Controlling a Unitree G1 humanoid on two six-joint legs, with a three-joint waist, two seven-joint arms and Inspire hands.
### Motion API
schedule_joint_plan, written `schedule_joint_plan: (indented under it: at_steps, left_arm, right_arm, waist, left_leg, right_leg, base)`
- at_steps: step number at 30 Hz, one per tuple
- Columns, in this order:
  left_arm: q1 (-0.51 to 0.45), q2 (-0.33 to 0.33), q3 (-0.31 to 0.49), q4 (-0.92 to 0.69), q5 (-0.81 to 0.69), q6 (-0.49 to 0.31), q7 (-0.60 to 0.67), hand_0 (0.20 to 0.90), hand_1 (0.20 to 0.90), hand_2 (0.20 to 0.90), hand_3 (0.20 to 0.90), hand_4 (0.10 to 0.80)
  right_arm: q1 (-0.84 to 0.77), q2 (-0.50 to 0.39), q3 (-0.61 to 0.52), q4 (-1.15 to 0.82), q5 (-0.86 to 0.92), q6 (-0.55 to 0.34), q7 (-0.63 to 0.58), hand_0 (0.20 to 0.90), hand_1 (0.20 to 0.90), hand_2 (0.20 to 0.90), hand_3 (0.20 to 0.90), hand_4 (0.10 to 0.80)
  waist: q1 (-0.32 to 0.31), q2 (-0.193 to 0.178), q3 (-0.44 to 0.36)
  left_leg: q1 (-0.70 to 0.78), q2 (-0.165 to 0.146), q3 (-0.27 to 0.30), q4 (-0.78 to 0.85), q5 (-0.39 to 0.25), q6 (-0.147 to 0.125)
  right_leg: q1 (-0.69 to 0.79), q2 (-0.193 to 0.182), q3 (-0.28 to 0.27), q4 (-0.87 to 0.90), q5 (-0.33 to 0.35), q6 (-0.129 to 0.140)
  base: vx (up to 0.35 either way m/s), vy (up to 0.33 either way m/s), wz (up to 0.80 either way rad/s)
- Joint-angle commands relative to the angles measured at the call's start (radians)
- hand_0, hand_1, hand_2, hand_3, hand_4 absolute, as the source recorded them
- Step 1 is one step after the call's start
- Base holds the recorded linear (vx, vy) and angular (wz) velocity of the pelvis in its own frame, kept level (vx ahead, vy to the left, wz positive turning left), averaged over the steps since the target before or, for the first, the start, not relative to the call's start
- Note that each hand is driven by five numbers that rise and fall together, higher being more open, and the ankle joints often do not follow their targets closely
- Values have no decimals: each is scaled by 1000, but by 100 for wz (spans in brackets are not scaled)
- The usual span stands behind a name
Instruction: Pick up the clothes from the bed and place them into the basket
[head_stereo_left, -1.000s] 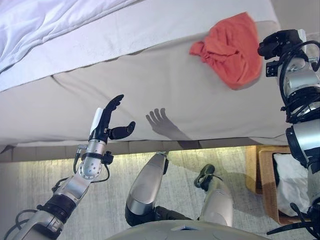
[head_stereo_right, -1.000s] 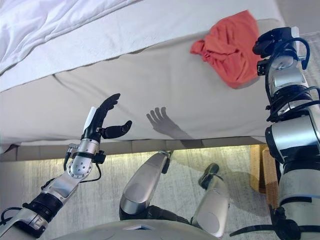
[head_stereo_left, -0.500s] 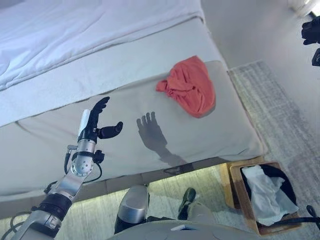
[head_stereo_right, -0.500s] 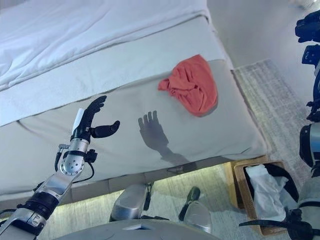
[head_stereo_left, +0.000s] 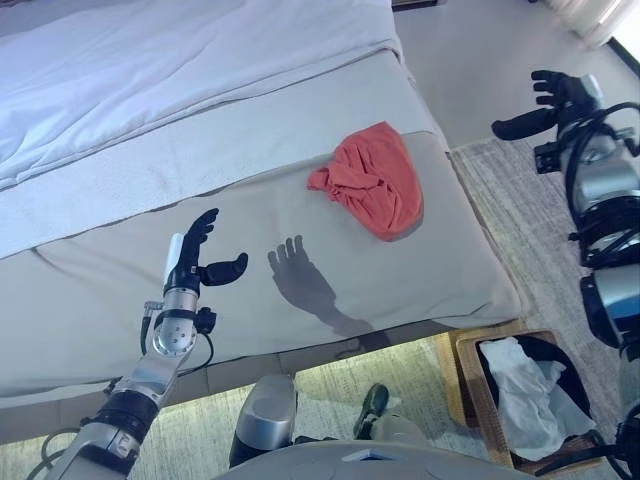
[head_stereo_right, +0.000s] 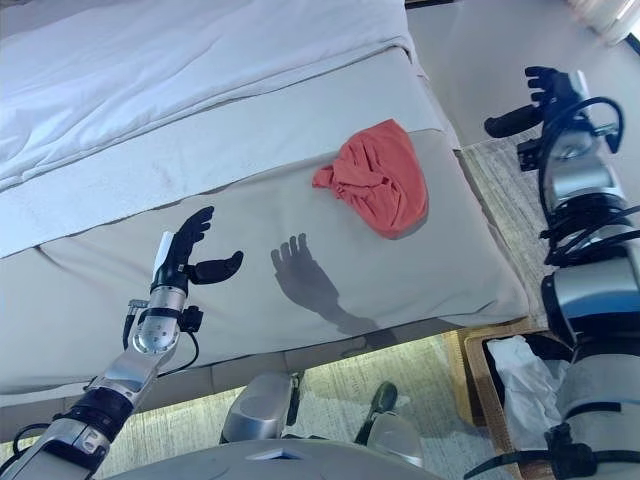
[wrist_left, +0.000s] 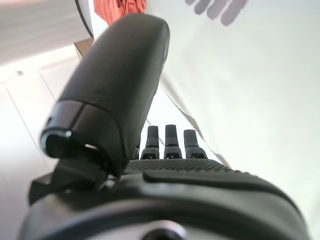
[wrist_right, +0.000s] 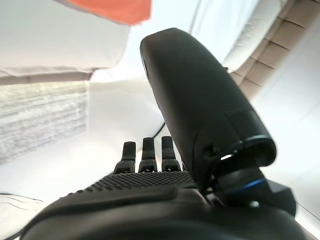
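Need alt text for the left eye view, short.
A crumpled orange-red garment lies near the right edge of a beige-covered bed, untouched. The robot's left hand is raised open over the bed's front; its right hand is open above the floor, and a wicker basket holding white cloth stands below.

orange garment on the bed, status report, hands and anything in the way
Left hand open, above the bed, holding nothing. Right hand open, raised off the bed's end. Orange garment crumpled near the bed's corner, untouched. Basket on the floor holds white cloth. Nothing in the way.
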Motion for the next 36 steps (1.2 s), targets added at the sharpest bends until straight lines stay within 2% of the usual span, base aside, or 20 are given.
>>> schedule_joint_plan:
  at_steps: [1,4,5,6,7,10,11,13,17,18,23,27,29,36]
  left_arm:
    - [-18,48,8,-102,-11,-56,82,900,900,900,900,800]
    - [-67,50,-4,-84,-48,-86,118,900,900,900,900,800]
    - [-94,55,-5,-88,-52,-91,120,900,900,900,900,800]
    - [-104,59,-6,-105,-42,-78,146,900,900,900,900,800]
    - [-98,61,-4,-121,-61,-71,153,900,900,900,900,800]
    - [-98,56,0,-149,-60,-61,152,900,900,900,900,800]
    - [-112,51,-17,-158,-47,-73,149,900,900,900,900,800]
    - [-122,49,-42,-176,-20,-88,161,900,900,900,900,800]
    - [-117,53,-64,-211,-45,-129,165,900,900,900,900,800]
    - [-112,56,-67,-224,-47,-140,167,900,900,900,900,800]
    - [-88,65,-64,-264,-52,-165,174,900,900,900,900,800]
    - [-64,77,-58,-313,-64,-171,177,900,900,900,900,800]
    - [-37,82,-53,-337,-63,-202,178,900,900,900,900,800]
    - [1,100,-52,-398,-56,-218,178,900,900,900,900,800]
  right_arm:
    - [-45,-41,47,-82,-159,-134,-145,900,900,900,900,800]
    - [-129,0,104,-42,-261,-123,-179,900,900,900,900,800]
    - [-160,1,132,-15,-293,-134,-194,900,900,900,900,800]
    - [-162,7,151,-40,-300,-115,-188,900,900,900,900,800]
    - [-157,5,175,-79,-301,-78,-179,900,900,900,900,800]
    - [-176,-16,215,-74,-321,-48,-141,900,900,900,900,800]
    - [-216,-15,247,-11,-322,-56,-129,900,900,900,900,800]
    - [-287,-14,292,62,-306,-49,-102,900,900,900,900,800]
    - [-372,-14,337,145,-339,-36,-104,900,900,900,900,800]
    - [-397,-6,355,156,-345,-21,-113,900,900,900,900,800]
    - [-463,16,382,180,-373,28,-133,900,900,900,900,800]
    - [-481,17,398,191,-374,71,-141,900,900,900,900,800]
    - [-480,6,393,191,-359,80,-150,900,900,900,900,800]
    - [-477,-12,401,180,-350,131,-137,900,900,900,900,800]
  waist:
    - [6,2,-42]
    - [-3,13,-9]
    - [-10,9,-5]
    - [-15,3,1]
    - [-8,0,5]
    - [14,-10,20]
    - [36,-6,46]
    - [62,8,70]
    - [92,54,113]
    - [103,65,133]
    - [131,98,186]
    - [145,111,186]
    - [153,118,186]
    - [161,132,186]
  left_leg:
    - [0,-28,0,27,-69,38]
    - [-2,-9,-14,17,-80,24]
    - [-20,-8,-27,13,-88,26]
    - [-52,7,-39,19,-78,27]
    - [-70,14,-44,31,-69,19]
    - [-131,30,-48,50,-27,-11]
    - [-155,39,-57,57,-10,-24]
    - [-172,43,-75,46,8,-32]
    - [-208,27,-104,25,27,-31]
    - [-212,16,-114,23,12,-31]
    - [-270,-11,-127,30,22,-18]
    - [-341,-23,-131,56,21,-10]
    - [-401,-29,-136,87,17,-5]
    - [-560,-53,-148,214,-11,11]
  right_leg:
    - [-91,-71,82,274,16,-11]
    - [-152,-86,122,120,62,2]
    - [-167,-69,156,28,72,13]
    - [-175,-40,171,17,38,11]
    - [-170,-35,160,29,22,10]
    - [-141,-22,111,3,3,-2]
    - [-135,-14,85,12,-14,-13]
    - [-149,-12,42,38,-34,-24]
    - [-216,-27,6,114,-64,-35]
    - [-238,-32,10,147,-91,-27]
    - [-318,-51,-2,224,-114,-30]
    - [-391,-63,-8,279,-130,-35]
    - [-444,-64,-15,317,-141,-42]
    - [-587,-71,-10,447,-180,-66]
  base:
    - [102,-39,32]
    - [-52,-184,12]
    - [-95,-321,25]
    - [-69,-356,28]
    - [-7,-325,63]
    - [-14,-223,62]
    - [-31,-170,29]
    - [-53,-117,30]
    - [-62,6,30]
    - [4,-3,22]
    - [-14,28,19]
    - [26,10,18]
    - [50,-29,20]
    - [42,-30,17]
